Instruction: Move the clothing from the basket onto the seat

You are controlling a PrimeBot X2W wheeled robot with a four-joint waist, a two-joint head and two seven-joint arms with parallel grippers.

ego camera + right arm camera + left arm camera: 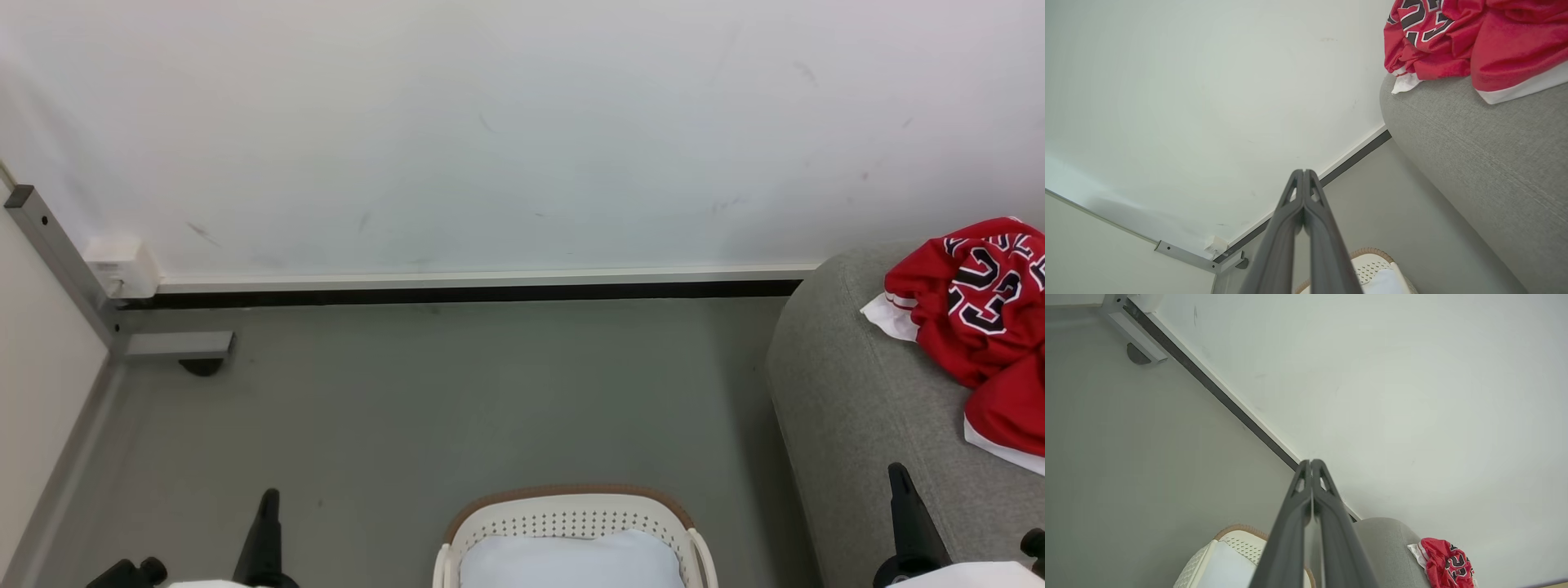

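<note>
Red clothing (pixel 984 318) was seen heaped on the seat (pixel 849 392), clear of the basket (pixel 571 516), in which a pale pad (pixel 571 559) lay; transfer was judged complete. Left gripper (pixel 268 498) and right gripper (pixel 898 472) were held closed and empty, flanking the basket, presumably parked. Finger contact was confirmed by the wrist views; basket contents were better shown in the head view.

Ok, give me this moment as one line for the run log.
clothing: on seat | basket: pale pad inside | left claw: shut, empty | right claw: shut, empty
</note>
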